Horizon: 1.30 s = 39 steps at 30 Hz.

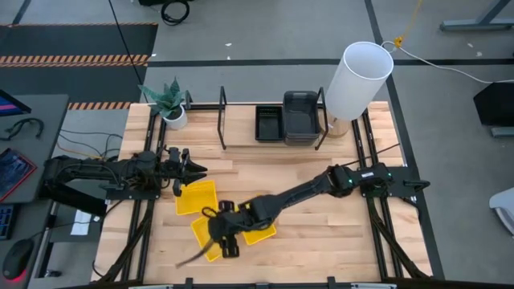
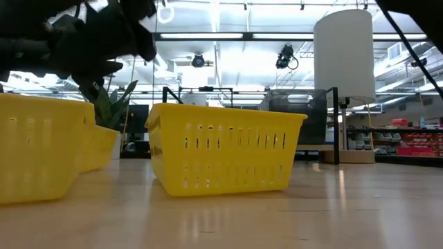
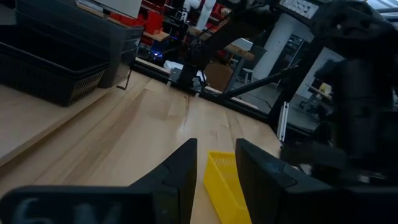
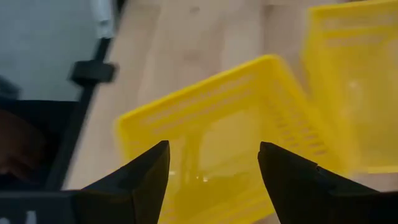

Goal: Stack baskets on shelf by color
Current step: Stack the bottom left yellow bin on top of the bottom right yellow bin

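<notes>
Currently, right gripper (image 4: 211,180) hangs open directly above a yellow basket (image 4: 224,143), a second yellow basket (image 4: 354,81) just beside it. Left gripper (image 3: 214,177) is open, another yellow basket (image 3: 227,186) just ahead. Shelf (image 1: 241,128) lies well apart.

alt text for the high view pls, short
Overhead view of a wooden table: the right gripper reaches across to three yellow baskets near the front edge, while the left gripper waits beside them. At the back, a black basket and dark-grey basket sit on the shelf.
</notes>
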Available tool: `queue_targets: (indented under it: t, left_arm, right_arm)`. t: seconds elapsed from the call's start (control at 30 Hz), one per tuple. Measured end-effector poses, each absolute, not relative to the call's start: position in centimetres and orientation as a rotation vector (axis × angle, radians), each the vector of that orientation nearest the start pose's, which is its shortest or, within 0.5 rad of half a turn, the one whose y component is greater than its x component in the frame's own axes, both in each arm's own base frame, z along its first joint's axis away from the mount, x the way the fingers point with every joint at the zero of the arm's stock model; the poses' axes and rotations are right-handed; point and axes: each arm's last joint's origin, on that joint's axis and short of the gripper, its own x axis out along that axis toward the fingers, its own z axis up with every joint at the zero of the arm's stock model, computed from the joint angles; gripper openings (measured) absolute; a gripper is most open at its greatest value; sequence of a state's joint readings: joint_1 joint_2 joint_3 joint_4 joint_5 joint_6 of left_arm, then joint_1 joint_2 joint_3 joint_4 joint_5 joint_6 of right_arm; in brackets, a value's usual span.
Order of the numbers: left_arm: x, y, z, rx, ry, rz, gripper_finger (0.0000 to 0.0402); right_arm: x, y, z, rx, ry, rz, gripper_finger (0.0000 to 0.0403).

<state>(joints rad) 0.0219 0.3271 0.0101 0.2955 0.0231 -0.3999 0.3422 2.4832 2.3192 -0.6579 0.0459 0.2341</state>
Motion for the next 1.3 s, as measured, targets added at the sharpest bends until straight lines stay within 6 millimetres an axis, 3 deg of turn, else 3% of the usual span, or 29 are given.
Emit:
queue_targets:
  t: [0.13,0.3,0.4,0.57,0.83,1.0,1.3]
  left_arm:
    - [11.8,0.2,16.7,-0.400,0.021,0.004,0.0117]
    - [11.8,0.2,16.7,-0.400,0.021,0.003,0.0117]
    - [11.8,0.2,16.7,-0.400,0.021,0.003,0.0117]
    - [11.8,0.2,16.7,-0.400,0.021,0.004,0.0117]
    - [11.8,0.2,16.7,-0.400,0.021,0.003,0.0117]
    - [11.8,0.2,16.7,-0.400,0.021,0.003,0.0117]
    - [11.8,0.2,16.7,-0.400,0.021,0.003,0.0117]
  right_arm:
    - [50.6,20.5,21.3,0.028,0.833,0.176,0.0253]
    - [49.7,21.6,21.0,0.035,0.819,-0.028,0.0249]
    - [49.5,20.9,20.7,0.075,0.861,-0.128,0.0246]
    - [50.0,17.9,18.7,0.133,0.910,-0.273,0.0245]
    - [51.3,14.4,17.5,0.272,0.929,-0.262,0.0241]
    - [51.6,13.6,17.6,0.292,0.931,-0.261,0.0223]
    - [51.6,13.7,17.5,0.341,0.953,-0.226,0.0133]
